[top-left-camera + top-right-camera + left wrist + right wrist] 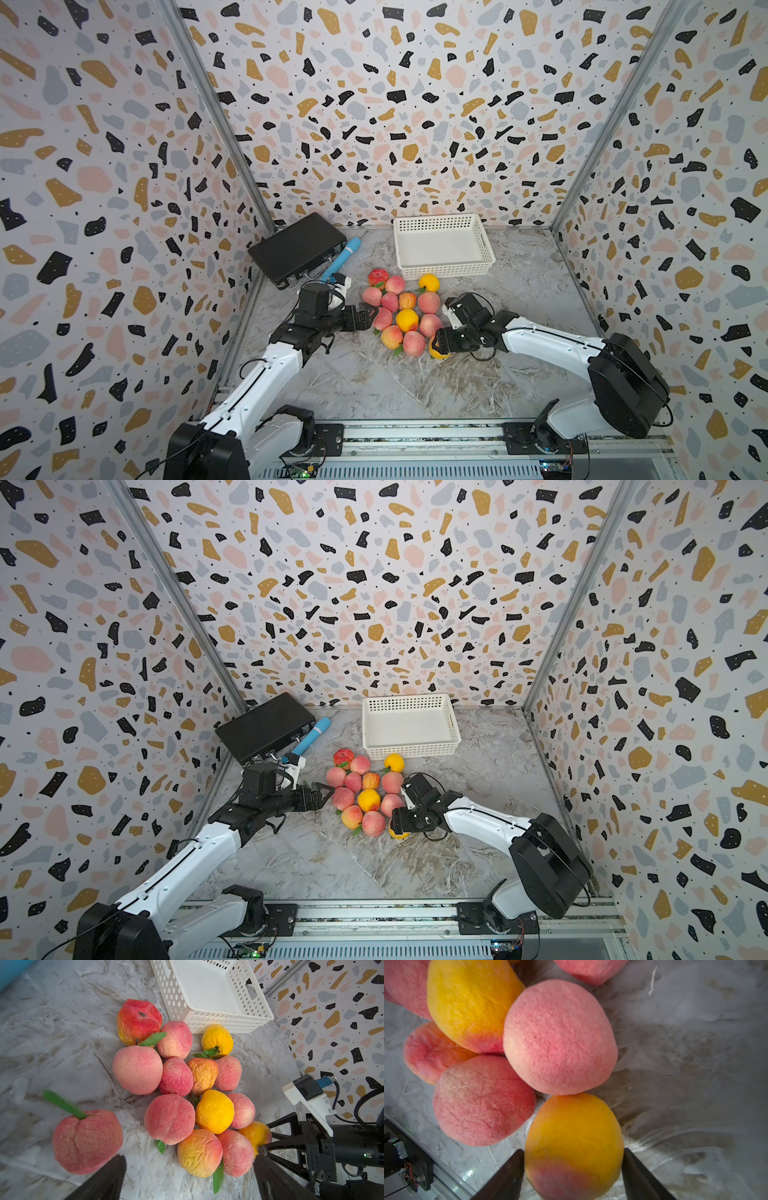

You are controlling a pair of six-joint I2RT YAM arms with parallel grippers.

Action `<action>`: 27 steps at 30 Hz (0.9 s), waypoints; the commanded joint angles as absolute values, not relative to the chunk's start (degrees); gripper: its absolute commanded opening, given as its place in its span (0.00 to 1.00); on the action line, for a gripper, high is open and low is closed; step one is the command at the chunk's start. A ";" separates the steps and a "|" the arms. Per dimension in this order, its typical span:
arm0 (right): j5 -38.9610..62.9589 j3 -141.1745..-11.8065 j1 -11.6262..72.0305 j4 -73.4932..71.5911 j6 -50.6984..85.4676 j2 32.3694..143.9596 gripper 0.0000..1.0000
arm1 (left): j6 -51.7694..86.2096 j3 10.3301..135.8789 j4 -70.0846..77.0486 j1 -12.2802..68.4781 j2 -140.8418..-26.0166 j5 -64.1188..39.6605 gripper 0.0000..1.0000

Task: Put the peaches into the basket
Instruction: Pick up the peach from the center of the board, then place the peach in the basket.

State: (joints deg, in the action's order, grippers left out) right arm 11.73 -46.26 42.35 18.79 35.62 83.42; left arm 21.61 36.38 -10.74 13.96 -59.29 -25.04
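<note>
Peaches (399, 311) are lying heaped on the counter (415, 382) between your two hands, with the basket (442, 245) sitting past the heap, well beyond both. Your right hand (572, 1153) is pinching a yellow-orange peach (575, 1136) at the edge of the heap nearest it, one finger pressing each flank. Your left hand (190, 1153) is standing spread wide, gripping nothing; the heap is sitting just ahead of its fingertips, and a pink leafed peach (87, 1140) is lying apart from the others, just off one fingertip.
</note>
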 commanded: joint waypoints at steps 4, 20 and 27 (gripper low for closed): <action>9.03 -48.77 42.63 21.62 34.83 81.40 0.60 | 20.58 38.21 -11.39 14.13 -59.33 -25.41 0.97; -1.76 -63.23 35.53 35.80 23.28 76.66 0.57 | 20.92 38.44 -12.63 14.11 -59.06 -24.85 0.98; -6.55 -77.63 26.25 33.43 17.46 86.57 0.56 | 21.67 38.24 -12.91 14.15 -58.91 -25.35 0.98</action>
